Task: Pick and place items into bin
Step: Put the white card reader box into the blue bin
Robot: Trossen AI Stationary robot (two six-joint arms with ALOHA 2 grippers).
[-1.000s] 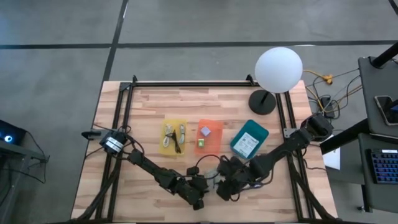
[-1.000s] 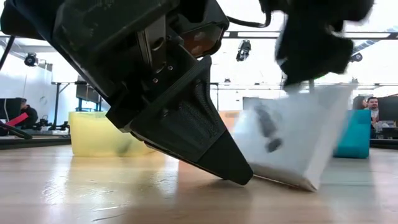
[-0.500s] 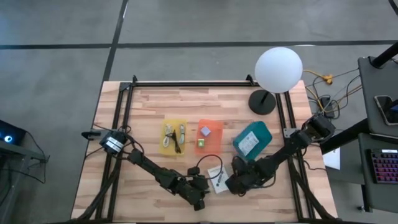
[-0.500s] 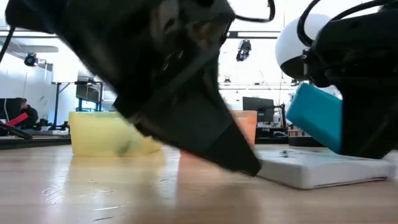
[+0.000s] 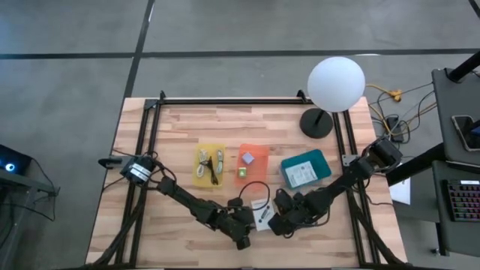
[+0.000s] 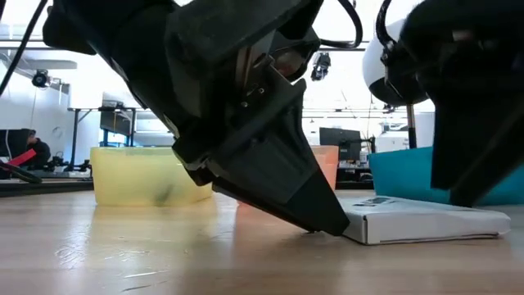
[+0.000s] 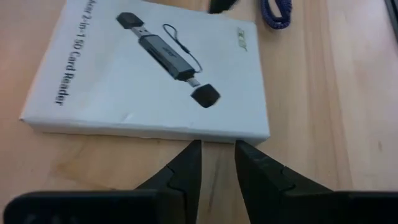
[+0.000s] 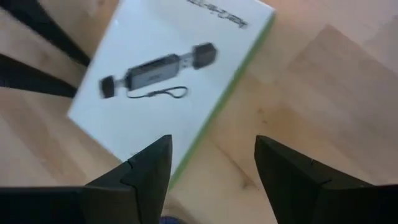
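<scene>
Since the earlier frame, the white card-reader box [image 5: 262, 216] has dropped flat onto the butcher-block table [image 5: 187, 124]. My right gripper [image 5: 274, 223] is hovering beside it, fingers apart and empty. My left gripper [image 7: 216, 157] is pressing nearly closed fingertips toward its edge, likely steadying it. The teal bin [image 5: 305, 168] is waiting nearby.

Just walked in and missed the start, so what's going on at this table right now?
Two robot arms are working over a white card-reader box lying flat on the wooden table. The left gripper sits at one edge of the box, fingers nearly together and holding nothing. The right gripper hovers open over the opposite side. Behind stand a yellow bin, an orange bin and a teal bin.
</scene>
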